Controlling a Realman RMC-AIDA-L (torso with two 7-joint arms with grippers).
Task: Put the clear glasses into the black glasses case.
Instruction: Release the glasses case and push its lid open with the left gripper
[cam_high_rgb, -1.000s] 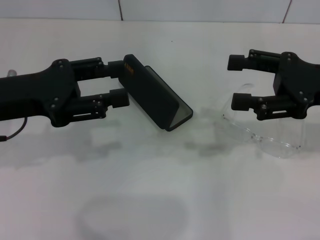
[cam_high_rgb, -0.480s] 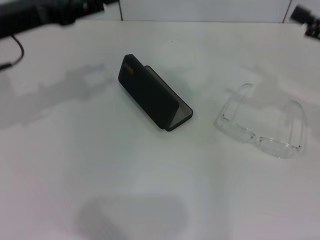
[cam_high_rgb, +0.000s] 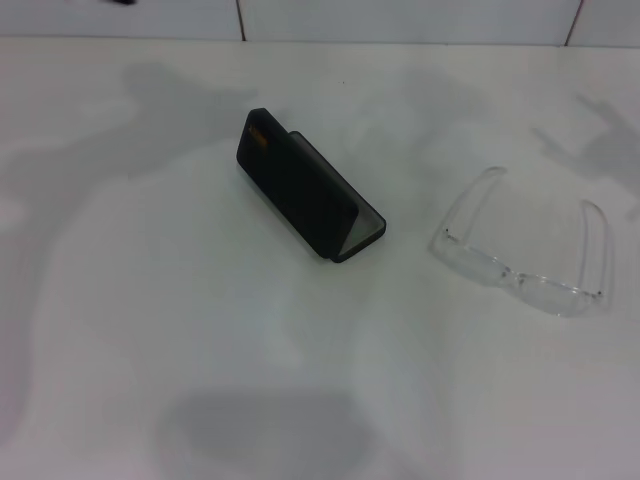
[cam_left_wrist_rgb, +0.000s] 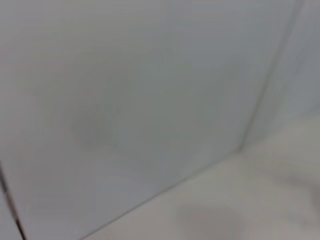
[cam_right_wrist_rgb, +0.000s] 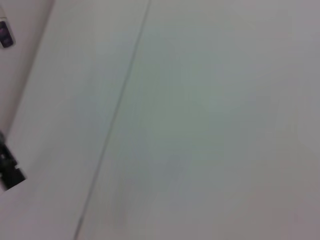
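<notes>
From the head camera I saw the white table (cam_high_rgb: 200, 330) with only 2 things on it. The black glasses case (cam_high_rgb: 305, 190) stood near the middle, propped open in a narrow wedge on its long edge, the orange mark at its far upper corner and a strip of grey lining showing along the side toward the robot's right. The clear glasses (cam_high_rgb: 525, 250) lay flat to the robot's right of it, well apart from the case, arms unfolded and pointing away from me, the lens front nearest the camera. Open tabletop lay all round both items and between them; the far edge of the table met a white tiled wall (cam_high_rgb: 400, 18). Soft shadows crossed the far left and far right of the surface. Neither gripper showed in this view, so I could not tell how either tool's fingers stood.

From the left wrist camera I saw only pale wall panels with a dark seam and a strip of light surface in 1 corner.

From the right wrist camera I saw more plain white panelling with 1 thin seam, plus a small dark object at the frame's edge that I could not identify.
</notes>
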